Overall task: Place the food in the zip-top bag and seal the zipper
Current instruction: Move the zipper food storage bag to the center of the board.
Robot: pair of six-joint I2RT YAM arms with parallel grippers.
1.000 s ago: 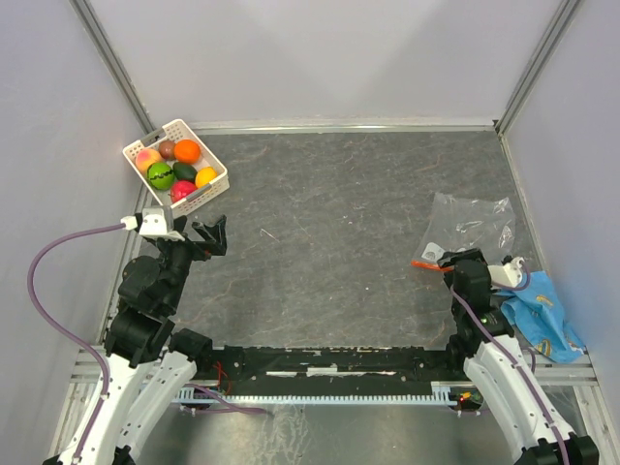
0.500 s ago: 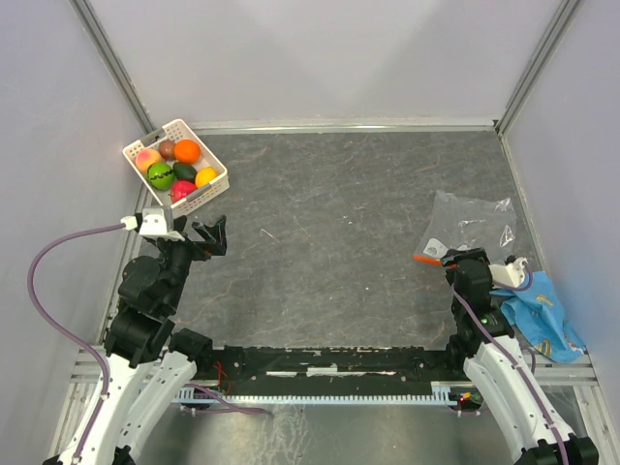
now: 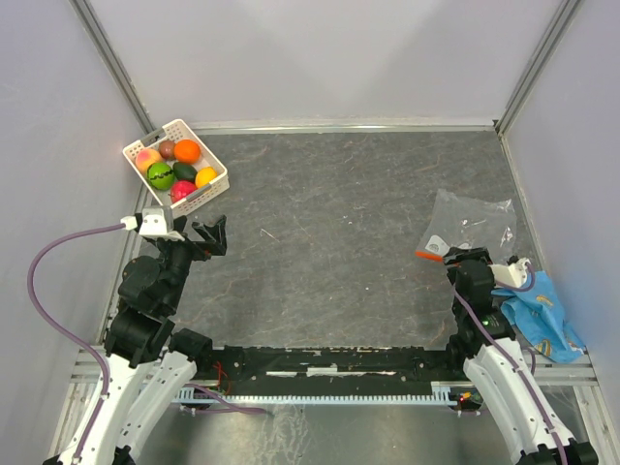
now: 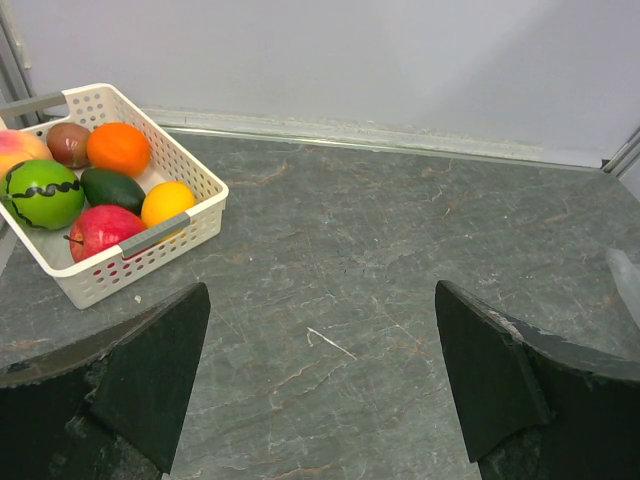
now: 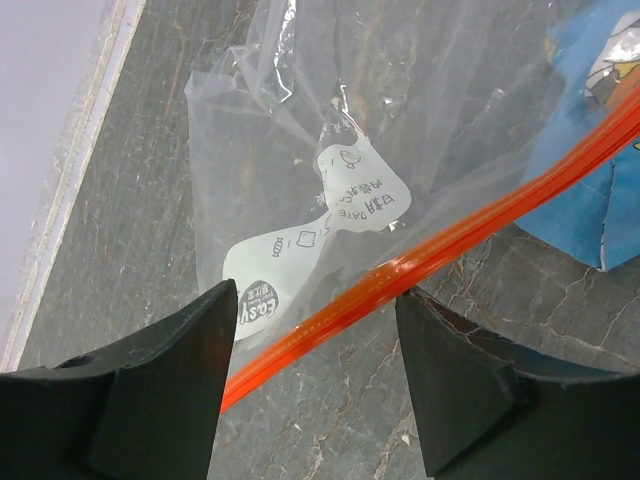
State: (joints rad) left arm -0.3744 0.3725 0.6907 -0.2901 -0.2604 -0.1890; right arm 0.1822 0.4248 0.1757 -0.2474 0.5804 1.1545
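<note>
The food, several toy fruits and vegetables [image 3: 174, 165], lies in a white perforated basket [image 3: 215, 186] at the far left; it also shows in the left wrist view [image 4: 113, 187]. My left gripper [image 3: 211, 235] is open and empty just near of the basket, its jaws wide apart [image 4: 320, 300]. The clear zip-top bag [image 3: 470, 221] lies flat at the right. My right gripper [image 3: 463, 258] is open at its near edge. In the right wrist view its jaws [image 5: 315, 295] straddle the orange-red zipper [image 5: 430, 255], with the white label [image 5: 350, 200] just beyond.
A blue printed packet [image 3: 538, 310] lies right of my right gripper, partly under the bag's corner [image 5: 600, 190]. Walls close the table at the back and both sides. A small white scratch [image 4: 330, 343] marks the dark stone surface.
My right gripper has risen slightly at the zipper, and the bag's near edge has shifted a little with it. The left arm and the basket have not moved.
</note>
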